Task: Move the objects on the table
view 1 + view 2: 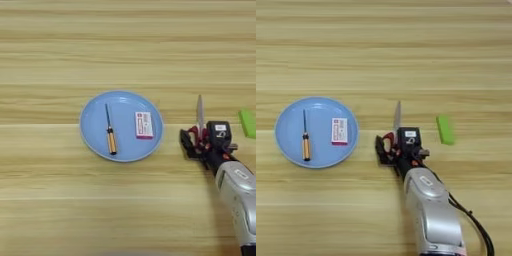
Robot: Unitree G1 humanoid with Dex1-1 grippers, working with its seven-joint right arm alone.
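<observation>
Wood-grain table (381, 45) holds plate (286, 150) and green block (445, 130); hand (390, 148) straddles scissors (397, 117), grip unclear.

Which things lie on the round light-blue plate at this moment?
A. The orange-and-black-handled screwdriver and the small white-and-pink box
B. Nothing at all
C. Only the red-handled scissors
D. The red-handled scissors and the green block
A: the slim orange-and-black-handled screwdriver and the small white-and-pink box both rest inside the round light-blue plate, while the red-handled steel scissors lie on the wooden table to its right, at the robot's hand.
</observation>
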